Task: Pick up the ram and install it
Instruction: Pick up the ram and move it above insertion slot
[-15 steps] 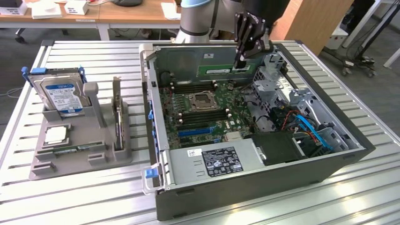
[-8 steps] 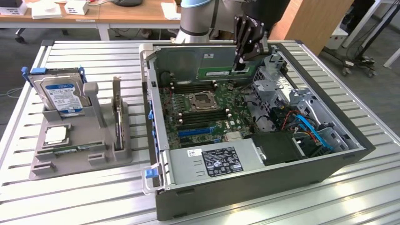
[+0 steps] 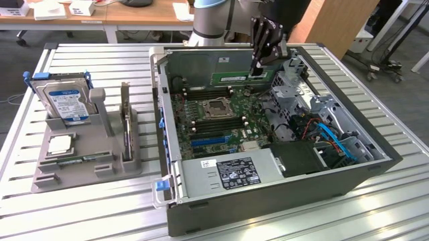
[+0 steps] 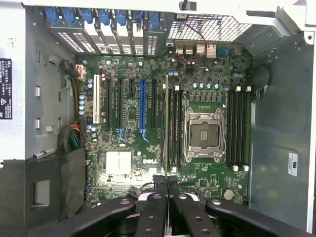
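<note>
Fingers (image 4: 159,181) clenched on the ram (image 3: 238,78), the gripper (image 3: 256,70) hangs above the motherboard inside the open computer case (image 3: 282,198). The pick-up looks done. The stick, held clear above the board, is not yet seated.

Open tower case (image 3: 268,201) lying on its side on the slatted metal table (image 3: 100,60), motherboard (image 3: 221,125) facing up, CPU socket (image 3: 216,107) mid-board. Power supply (image 3: 228,173) sits at the near wall. On the exterior view's left, a gray holder (image 3: 74,168) carries a blue-labelled hard drive (image 3: 66,103) and an upright expansion card (image 3: 126,120).
</note>
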You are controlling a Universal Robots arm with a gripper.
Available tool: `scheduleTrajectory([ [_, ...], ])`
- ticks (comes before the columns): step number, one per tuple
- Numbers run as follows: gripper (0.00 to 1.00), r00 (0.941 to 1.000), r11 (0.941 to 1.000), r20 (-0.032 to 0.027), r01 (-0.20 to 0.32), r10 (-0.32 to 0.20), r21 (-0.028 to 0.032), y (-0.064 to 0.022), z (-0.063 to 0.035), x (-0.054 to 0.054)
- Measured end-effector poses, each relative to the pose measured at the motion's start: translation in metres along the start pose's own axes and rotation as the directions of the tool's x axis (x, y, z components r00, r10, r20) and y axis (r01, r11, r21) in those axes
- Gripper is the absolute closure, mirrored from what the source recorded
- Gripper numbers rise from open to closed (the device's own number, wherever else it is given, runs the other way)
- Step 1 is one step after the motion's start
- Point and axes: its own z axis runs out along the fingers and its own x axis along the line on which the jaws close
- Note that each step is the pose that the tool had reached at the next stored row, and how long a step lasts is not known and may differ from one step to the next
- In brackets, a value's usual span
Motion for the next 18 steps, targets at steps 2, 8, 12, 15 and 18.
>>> scheduleTrajectory([
  [2,0.89,1.0,1.0,-0.0003,0.0,0.0,-0.0001,0.0,0.0003,-0.002],
  [8,0.89,1.0,1.0,-0.0004,0.0,0.0,-0.0002,-0.0001,0.0018,-0.01],
  [12,0.89,1.0,1.0,-0.0004,0.0,0.0,-0.0001,-0.0002,0.0027,-0.016],
  [15,0.89,1.0,1.0,-0.0004,0.0,0.0,-0.0002,-0.0002,0.0032,-0.02],
  [18,0.89,1.0,1.0,-0.0004,0.0,0.0,-0.0002,-0.0002,0.0039,-0.024],
])
